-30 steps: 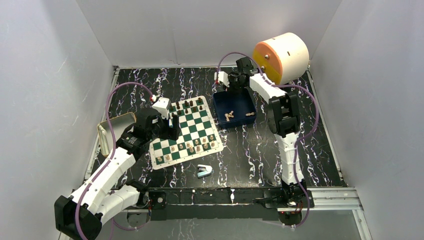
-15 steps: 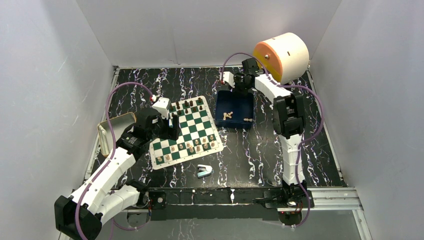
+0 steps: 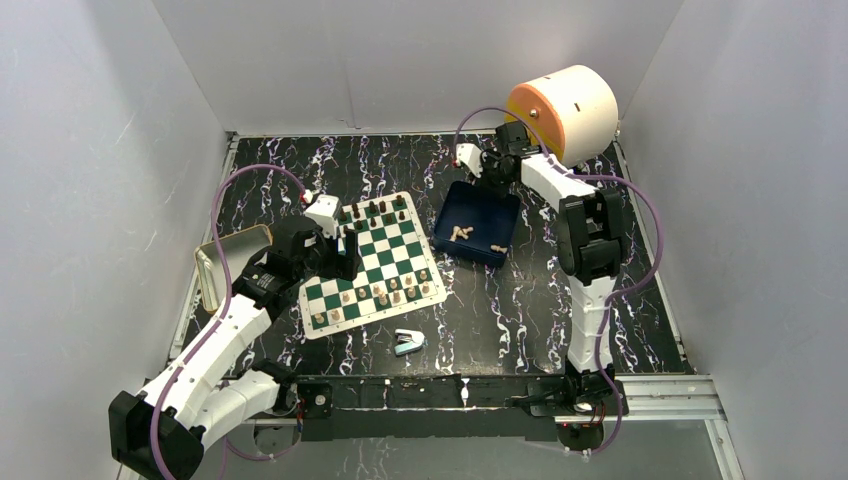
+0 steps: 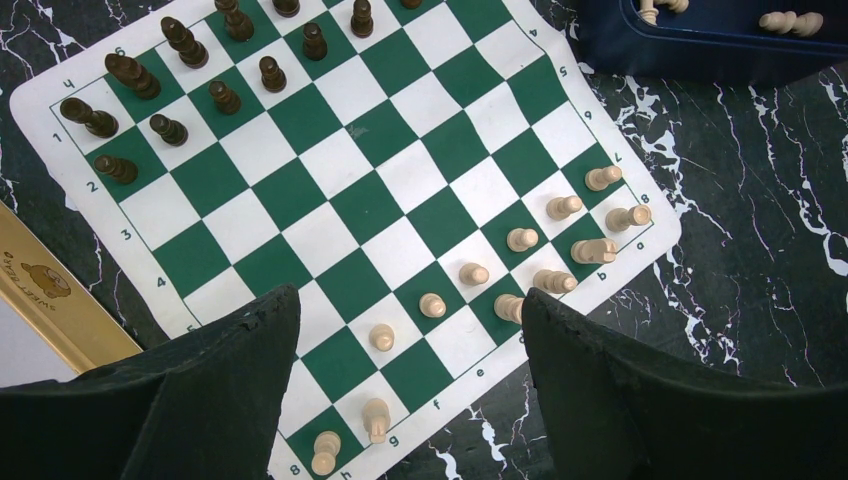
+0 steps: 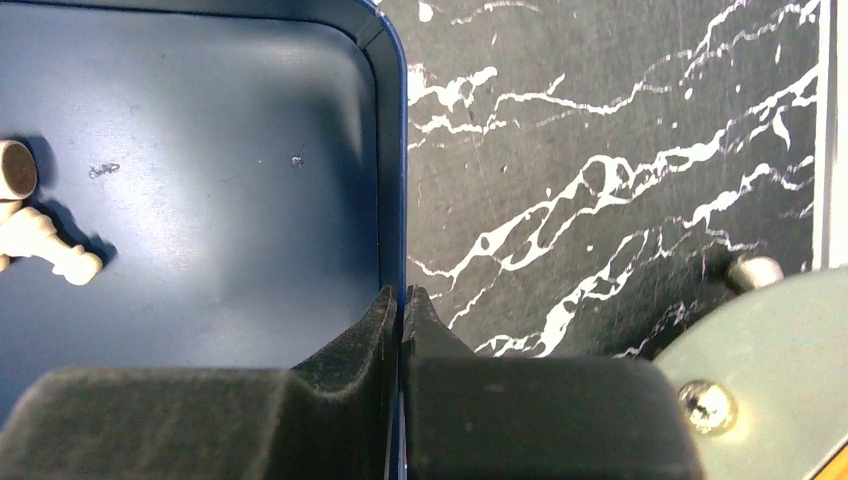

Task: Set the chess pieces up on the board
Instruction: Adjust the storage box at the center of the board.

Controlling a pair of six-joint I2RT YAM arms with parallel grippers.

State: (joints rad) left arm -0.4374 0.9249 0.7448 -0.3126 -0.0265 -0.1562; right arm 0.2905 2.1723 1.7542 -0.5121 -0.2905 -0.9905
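Observation:
The green and white board (image 3: 372, 263) lies left of centre, also in the left wrist view (image 4: 340, 190). Dark pieces (image 4: 170, 90) stand along its far rows, tan pieces (image 4: 470, 275) along its near rows. My left gripper (image 4: 405, 310) hangs open and empty above the board's left edge. My right gripper (image 5: 402, 295) is shut on the far rim of the dark blue tray (image 5: 392, 150), which sits tilted (image 3: 482, 222). A few tan pieces (image 3: 460, 232) lie loose in the tray (image 5: 40, 245).
A gold-rimmed tin (image 3: 228, 262) lies left of the board. A small light-blue stapler-like object (image 3: 408, 342) lies in front of the board. A big orange and cream cylinder (image 3: 565, 112) stands at the back right, close behind my right wrist.
My right gripper has dragged the blue tray to the right and turned it, so it sits skewed. The loose pieces slid with it. My left arm has not moved.

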